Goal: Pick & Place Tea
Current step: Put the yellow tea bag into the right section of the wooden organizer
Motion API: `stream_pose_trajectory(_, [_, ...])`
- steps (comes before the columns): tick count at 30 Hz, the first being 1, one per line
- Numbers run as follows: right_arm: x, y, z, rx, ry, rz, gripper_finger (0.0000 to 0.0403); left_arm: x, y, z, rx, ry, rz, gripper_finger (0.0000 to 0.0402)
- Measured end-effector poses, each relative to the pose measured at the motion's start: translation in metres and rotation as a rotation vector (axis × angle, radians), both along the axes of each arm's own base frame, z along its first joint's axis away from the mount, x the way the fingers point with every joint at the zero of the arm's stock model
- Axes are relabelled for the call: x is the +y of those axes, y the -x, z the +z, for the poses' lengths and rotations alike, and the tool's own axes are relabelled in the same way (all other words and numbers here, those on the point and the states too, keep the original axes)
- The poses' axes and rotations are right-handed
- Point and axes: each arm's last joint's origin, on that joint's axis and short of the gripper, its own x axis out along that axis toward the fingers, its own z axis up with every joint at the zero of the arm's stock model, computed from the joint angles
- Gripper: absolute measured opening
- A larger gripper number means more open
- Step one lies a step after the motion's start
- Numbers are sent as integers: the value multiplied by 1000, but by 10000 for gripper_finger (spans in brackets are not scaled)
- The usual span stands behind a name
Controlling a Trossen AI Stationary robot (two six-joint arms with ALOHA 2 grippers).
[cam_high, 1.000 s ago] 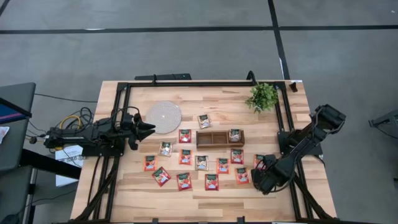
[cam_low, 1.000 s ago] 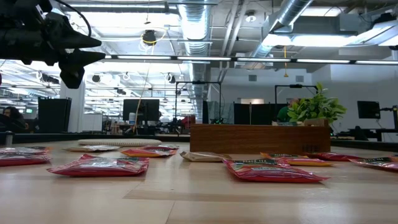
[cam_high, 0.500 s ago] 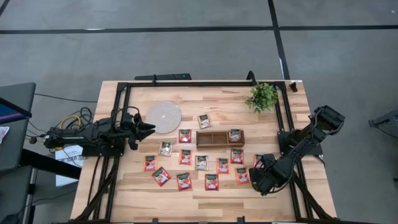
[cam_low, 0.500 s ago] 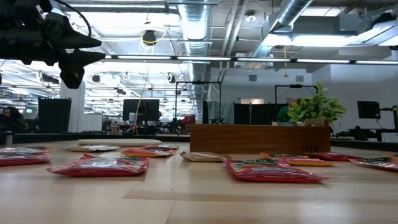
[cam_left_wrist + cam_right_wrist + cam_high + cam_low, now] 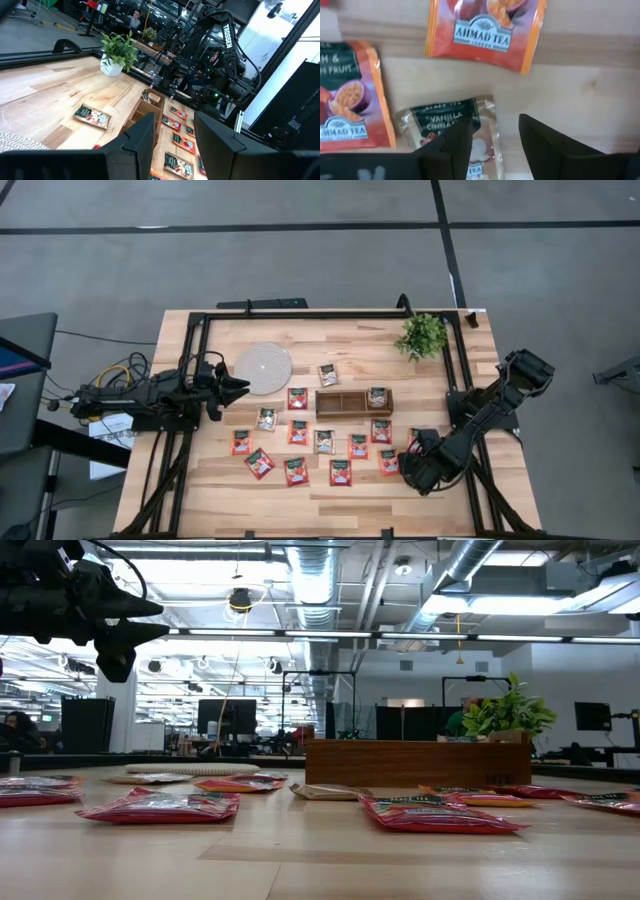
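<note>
Lower right of the overhead frame, the right gripper (image 5: pixel 412 465) hangs with fingers parted, holding nothing, over a pale vanilla tea sachet (image 5: pixel 457 135). The other sachets (image 5: pixel 298 432) lie scattered mid-table around the wooden tray (image 5: pixel 352 402). The left gripper (image 5: pixel 238 384) waits, fingers apart and empty, at centre left beside the white disc (image 5: pixel 264 366).

**Readable text**

Orange sachet (image 5: pixel 485 31): "AHMAD TEA" (smaller line under it unreadable). Pale sachet (image 5: pixel 454 134): "VANILLA", rest cut off. Red sachet (image 5: pixel 349 97): "FRUIT" above a brand label only partly legible. Right arm (image 5: pixel 227 37): "TROSSEN" in white, running vertically.
</note>
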Motion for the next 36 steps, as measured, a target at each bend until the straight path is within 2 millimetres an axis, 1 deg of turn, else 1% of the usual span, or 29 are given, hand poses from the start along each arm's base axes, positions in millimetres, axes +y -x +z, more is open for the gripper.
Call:
stream_pose_trajectory(8, [-8, -2, 0, 7, 55, -9, 153, 0, 0, 0, 0, 0, 0, 129])
stream_pose_trajectory(14, [-11, 1, -6, 30, 60, 9, 153, 0, 0, 0, 0, 0, 0, 129])
stream_pose_trajectory(18, [-9, 4, -6, 65, 32, 15, 148, 0, 0, 0, 0, 0, 0, 129])
stream_pose_trajectory(27, [3, 12, -6, 93, -38, 19, 134, 0, 0, 0, 0, 0, 0, 129])
stream_pose_trajectory(33, [3, 11, -7, 89, -46, 10, 117, 0, 0, 0, 0, 0, 0, 129])
stream_pose_trajectory(36, [3, 12, -10, 80, -68, 3, 108, 0, 0, 0, 0, 0, 0, 129])
